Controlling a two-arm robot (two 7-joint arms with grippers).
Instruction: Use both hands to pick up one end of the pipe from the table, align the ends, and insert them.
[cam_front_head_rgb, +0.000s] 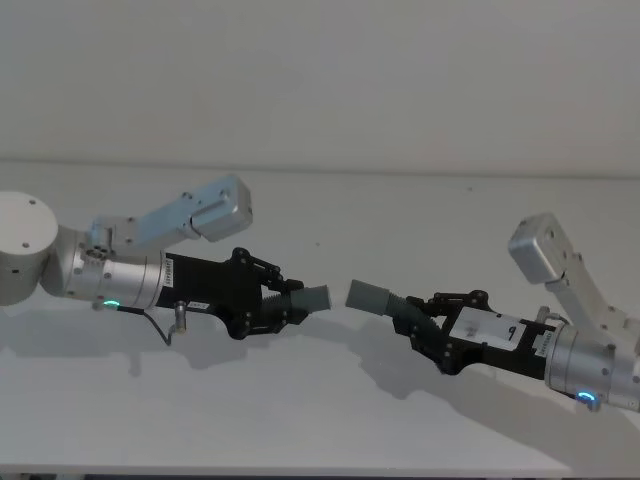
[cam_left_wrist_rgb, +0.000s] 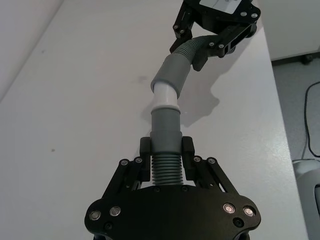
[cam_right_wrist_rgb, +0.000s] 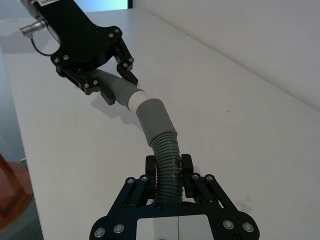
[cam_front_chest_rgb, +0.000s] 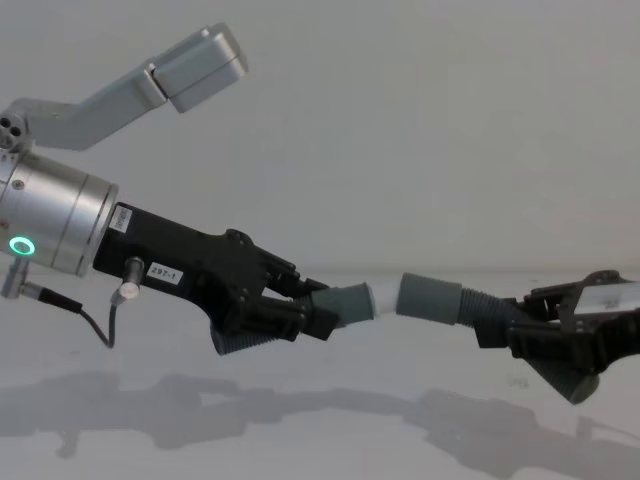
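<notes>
Left pipe piece (cam_front_chest_rgb: 335, 303): we see a short dark-grey ribbed tube with a lighter grey collar and a narrow white tip (cam_front_chest_rgb: 385, 297); the wrist views show the ribbing best.

Right pipe piece (cam_front_chest_rgb: 470, 305): we note the same ribbed dark-grey tube, ending in a wider plain grey socket collar (cam_front_chest_rgb: 430, 296).

Left gripper (cam_front_chest_rgb: 300, 305): fingers (cam_left_wrist_rgb: 145, 146) are clamped on the ribbed tube just behind the collar, one on each side; the collar and white tip stick out forward past the fingertips.

Right gripper (cam_front_chest_rgb: 505, 325): fingers (cam_right_wrist_rgb: 150, 164) pinch its ribbed tube the same way; the tube curves up out of the jaws and the socket collar stands well ahead of the fingertips.

Ends: we see them facing each other between the two grippers. In the chest view the white tip meets the socket mouth; in the head view a small gap seems to separate the collars. We cannot tell whether the tip is inside. In the left wrist view the two pieces meet at a slight angle.

Height: both pieces are carried above the table (cam_front_head_rgb: 320, 400), with shadows below.

Containers: the socket collar is the one receiving part; its contents we cannot judge.
</notes>
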